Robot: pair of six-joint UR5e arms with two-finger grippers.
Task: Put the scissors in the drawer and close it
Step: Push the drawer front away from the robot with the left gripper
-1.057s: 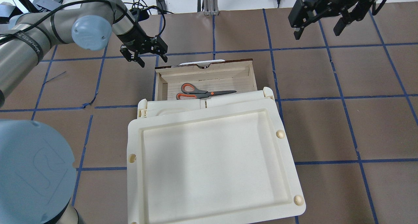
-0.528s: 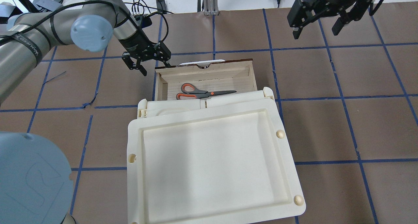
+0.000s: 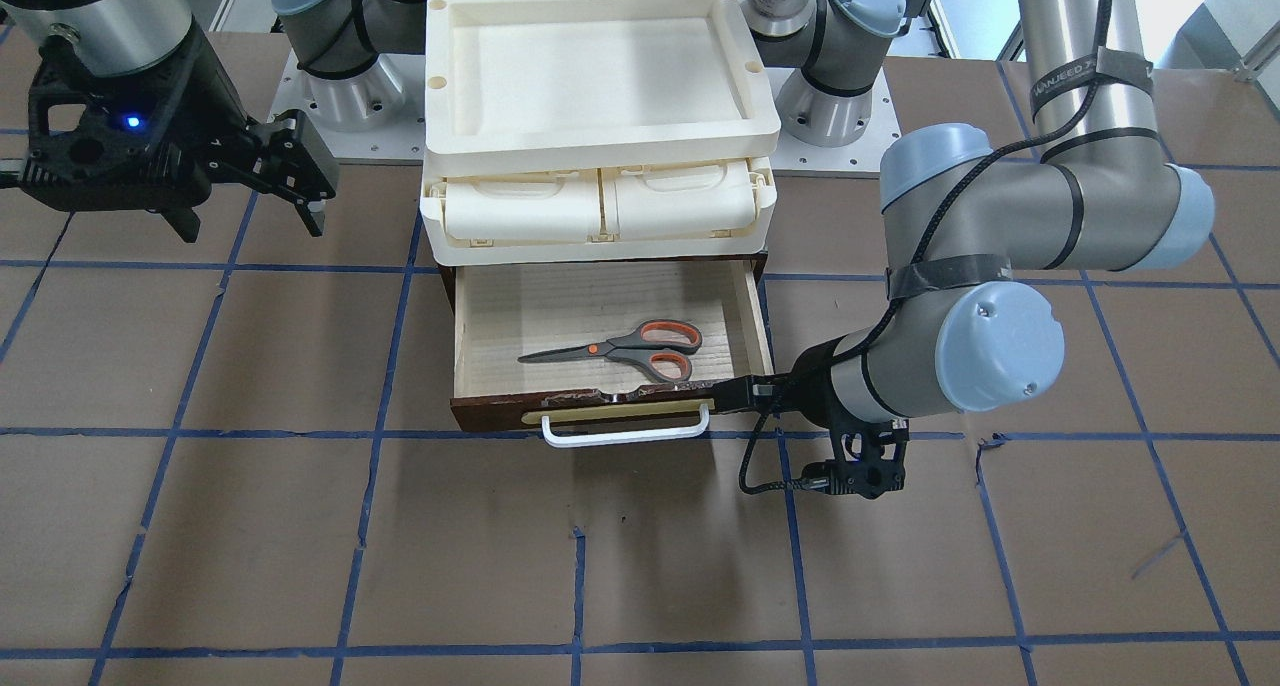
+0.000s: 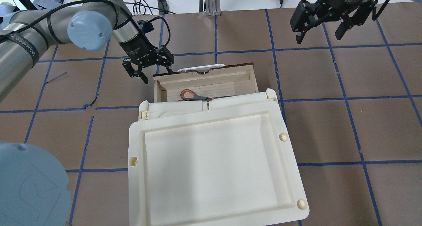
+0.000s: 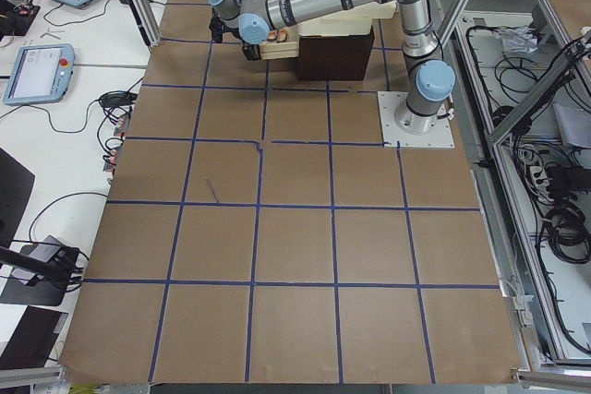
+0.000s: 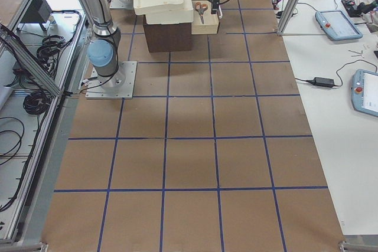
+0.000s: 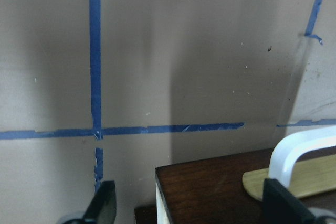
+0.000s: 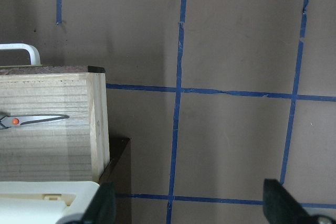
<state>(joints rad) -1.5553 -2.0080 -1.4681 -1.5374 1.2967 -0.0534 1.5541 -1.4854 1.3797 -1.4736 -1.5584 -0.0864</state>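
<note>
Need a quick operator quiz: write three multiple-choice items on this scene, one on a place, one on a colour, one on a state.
1. Where do the scissors lie?
A. on the cream tray
B. in the wooden drawer
C. on the table

2. What colour is the drawer's bar handle?
A. white
B. black
C. orange

3. How does the drawer stand?
A. fully shut
B. lifted out
C. partly open

Answers: B, they rest on its pale wood floor; A, the front view shows a white bar; C, its interior and the scissors are exposed.

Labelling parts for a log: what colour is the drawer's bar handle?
White; the handle shows best in the front-facing view.
</note>
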